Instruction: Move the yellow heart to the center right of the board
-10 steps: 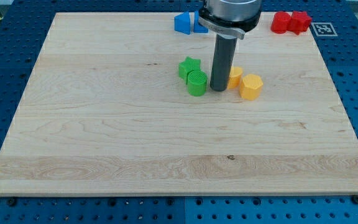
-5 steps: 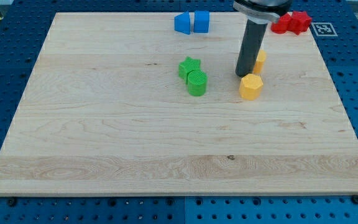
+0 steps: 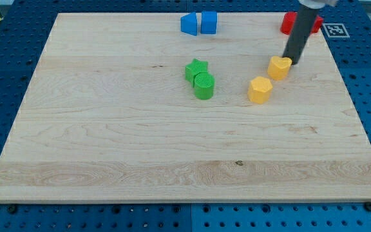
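Note:
The yellow heart [image 3: 278, 67] lies right of the board's middle, in the upper half. My tip [image 3: 291, 62] stands just to its right and slightly above, touching or nearly touching its upper right edge. A yellow hexagon [image 3: 259, 89] lies just below and left of the heart, a small gap between them.
A green star [image 3: 196, 68] and a green cylinder [image 3: 204, 86] touch each other near the board's middle. Two blue blocks [image 3: 198, 23] sit at the top edge. Red blocks [image 3: 290, 23] sit at the top right, partly hidden behind the rod.
My tip has moved from left of the yellow heart up and right, now at the heart's right. The heart has shifted up and right, away from the hexagon.

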Action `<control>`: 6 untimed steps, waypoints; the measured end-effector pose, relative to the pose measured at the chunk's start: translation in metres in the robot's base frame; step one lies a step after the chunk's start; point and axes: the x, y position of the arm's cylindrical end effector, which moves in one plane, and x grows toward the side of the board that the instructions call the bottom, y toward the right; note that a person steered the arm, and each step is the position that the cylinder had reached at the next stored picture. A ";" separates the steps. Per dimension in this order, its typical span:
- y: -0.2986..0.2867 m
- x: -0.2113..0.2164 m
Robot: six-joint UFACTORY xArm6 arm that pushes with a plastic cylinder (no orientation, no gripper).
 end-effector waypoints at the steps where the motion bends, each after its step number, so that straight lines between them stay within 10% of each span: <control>1: -0.004 0.000; 6: -0.045 0.001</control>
